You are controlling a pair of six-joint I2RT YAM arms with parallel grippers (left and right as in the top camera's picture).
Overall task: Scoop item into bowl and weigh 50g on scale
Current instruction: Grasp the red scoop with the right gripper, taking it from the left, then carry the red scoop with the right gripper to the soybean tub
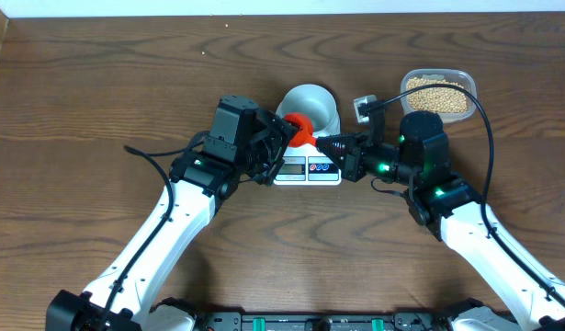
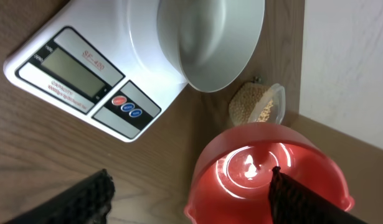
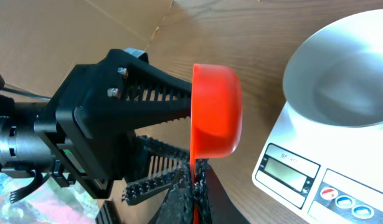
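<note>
Right gripper [image 1: 323, 147]: jaws pressed together on the thin handle of the red scoop [image 1: 299, 129]. The handle is seen edge-on in the right wrist view, so the grip looks firm but contact is only partly visible.
Left gripper [image 1: 278, 150]: fingers [image 2: 85, 199] spread wide, one in front of the open face of the scoop's cup and the other outside its rim. Cannot tell whether either touches it.
Scoop: cup turned on its side, open face toward the left wrist camera. Inside is bare apart from glare, with no grains in it. It hangs just in front of the bowl [image 1: 314, 106], over the near part of the scale [image 1: 307, 169].
Bowl: sits on the scale platform, with nothing inside.
Scale display: faces the arms, reading not legible.
Beans [image 1: 436, 94]: all in the clear tub [image 1: 403, 85] on the table [image 1: 98, 92], well apart from the scoop, beyond the right arm and to the right of the bowl.
</note>
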